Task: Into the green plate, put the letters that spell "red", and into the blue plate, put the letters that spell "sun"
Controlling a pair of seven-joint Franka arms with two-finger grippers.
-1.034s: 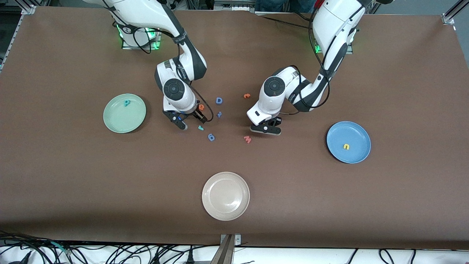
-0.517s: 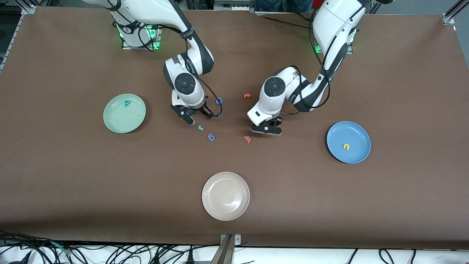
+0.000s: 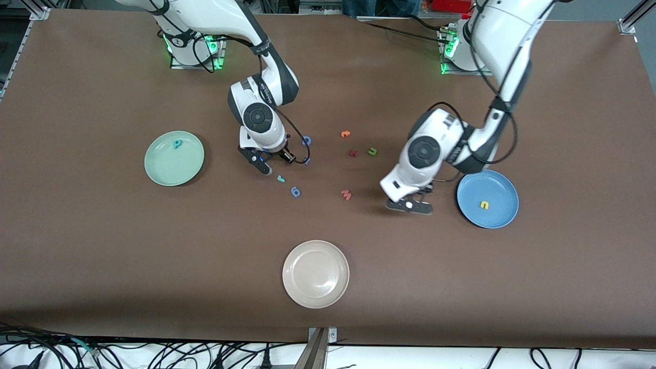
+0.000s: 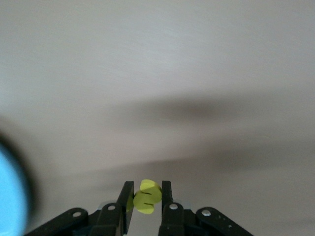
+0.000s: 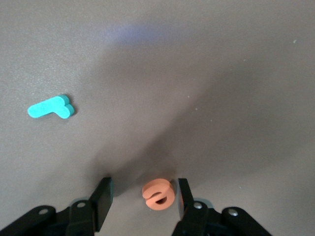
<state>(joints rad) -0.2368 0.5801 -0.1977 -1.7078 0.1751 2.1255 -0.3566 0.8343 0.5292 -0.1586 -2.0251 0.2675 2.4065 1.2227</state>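
My left gripper (image 3: 410, 206) is shut on the yellow "s" (image 4: 147, 197) and hangs over the table just beside the rim of the blue plate (image 3: 489, 184). A yellow "n"/"u" (image 3: 484, 205) lies in that plate. My right gripper (image 5: 143, 183) is down at the table, open, with the orange "e" (image 5: 157, 193) between its fingers; the front view hides that letter. The teal "r" (image 3: 280, 179) lies close by on the table. The green plate (image 3: 171, 166) holds the teal "d"/"p" (image 3: 177, 143). The olive "n"/"u" (image 3: 372, 150) lies mid-table.
Loose letters lie mid-table: a blue "D" (image 3: 306, 140), a small blue one (image 3: 306, 160), a blue "6" shape (image 3: 295, 191), a pink "w" (image 3: 346, 194), an orange "t" (image 3: 345, 134), a dark red one (image 3: 353, 152). A beige plate (image 3: 315, 273) sits nearest the front camera.
The left arm swung from the middle letters to beside the blue plate, carrying the yellow "s" and uncovering the olive and dark red letters. The right gripper shifted over the orange "e" and its jaws narrowed.
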